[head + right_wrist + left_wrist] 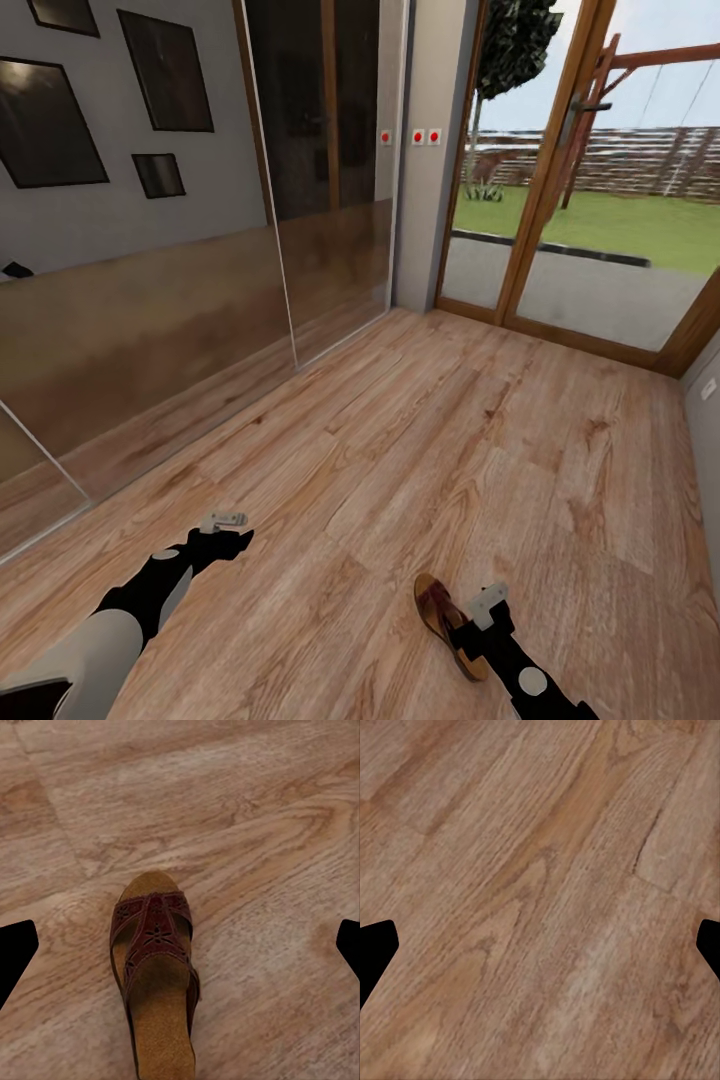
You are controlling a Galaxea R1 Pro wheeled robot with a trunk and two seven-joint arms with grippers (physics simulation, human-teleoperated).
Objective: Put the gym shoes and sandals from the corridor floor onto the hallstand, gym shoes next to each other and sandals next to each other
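Observation:
One brown sandal (437,611) with a tan insole lies flat on the wood-plank corridor floor (450,440), near the lower right of the head view. My right gripper (478,625) hovers over its middle. In the right wrist view the sandal (154,967) sits centred below, with the black fingertips (16,951) spread far apart on either side and not touching it, so the gripper (180,949) is open. My left gripper (235,540) hangs over bare floor (540,870), and it (540,952) is open and empty. The gym shoes, the other sandal and the hallstand are out of view.
A mirrored sliding-door wardrobe (180,330) runs along the left side. Wood-framed glass doors (560,200) to a garden close the far end. A grey wall (705,420) borders the right edge.

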